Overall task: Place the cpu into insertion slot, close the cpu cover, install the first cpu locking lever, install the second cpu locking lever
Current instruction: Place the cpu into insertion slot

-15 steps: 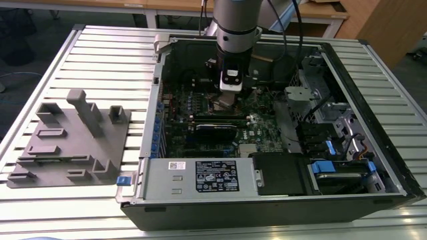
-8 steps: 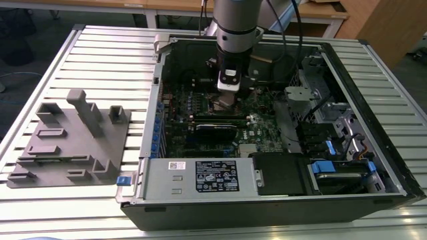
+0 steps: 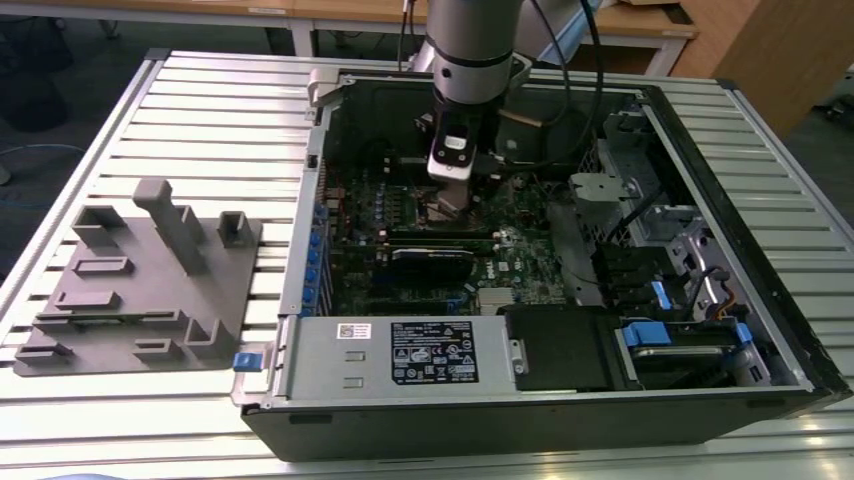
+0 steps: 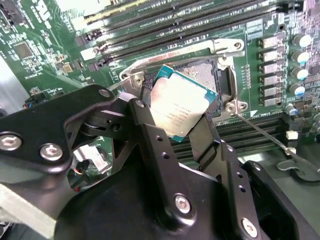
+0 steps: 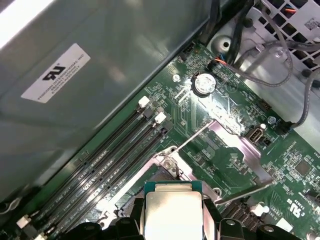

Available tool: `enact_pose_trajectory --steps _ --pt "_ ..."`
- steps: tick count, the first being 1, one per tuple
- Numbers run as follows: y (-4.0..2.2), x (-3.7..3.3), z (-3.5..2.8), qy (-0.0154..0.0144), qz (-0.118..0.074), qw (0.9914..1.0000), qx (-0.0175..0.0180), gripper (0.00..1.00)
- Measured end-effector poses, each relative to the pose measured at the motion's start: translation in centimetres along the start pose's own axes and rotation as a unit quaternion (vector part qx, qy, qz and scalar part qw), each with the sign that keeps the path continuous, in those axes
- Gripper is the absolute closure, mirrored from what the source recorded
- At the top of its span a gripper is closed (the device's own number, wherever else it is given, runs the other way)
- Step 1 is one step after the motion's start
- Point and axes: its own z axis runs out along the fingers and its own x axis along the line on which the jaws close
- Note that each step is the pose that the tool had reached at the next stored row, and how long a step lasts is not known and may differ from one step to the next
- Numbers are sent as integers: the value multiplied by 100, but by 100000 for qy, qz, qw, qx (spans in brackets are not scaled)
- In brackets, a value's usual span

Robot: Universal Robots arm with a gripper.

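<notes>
The claw (image 4: 181,131) squeezes the cpu (image 4: 182,105) by its edges, just over the insertion slot (image 4: 212,75), not in yet. I think it should go down flat, corners lined up, very softly

cpu (image 4: 181,106): silvery top, teal rim | motherboard (image 4: 50,30): green | end effector (image 4: 176,122): black | memory slots (image 5: 115,155): black

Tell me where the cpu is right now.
In the second wrist view the cpu is held in the gripper, tilted just over the insertion slot, between rows of long black slots.
</notes>
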Motion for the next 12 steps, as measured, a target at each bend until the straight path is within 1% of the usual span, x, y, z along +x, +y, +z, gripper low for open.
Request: enact_pose_trajectory --steps 9,10,12 --pt "10 2 0 18 59 100000 32 46" --pt "11 4 0 6 230 100000 30 46" --pt "11 4 1 -85 1275 99992 42 46"
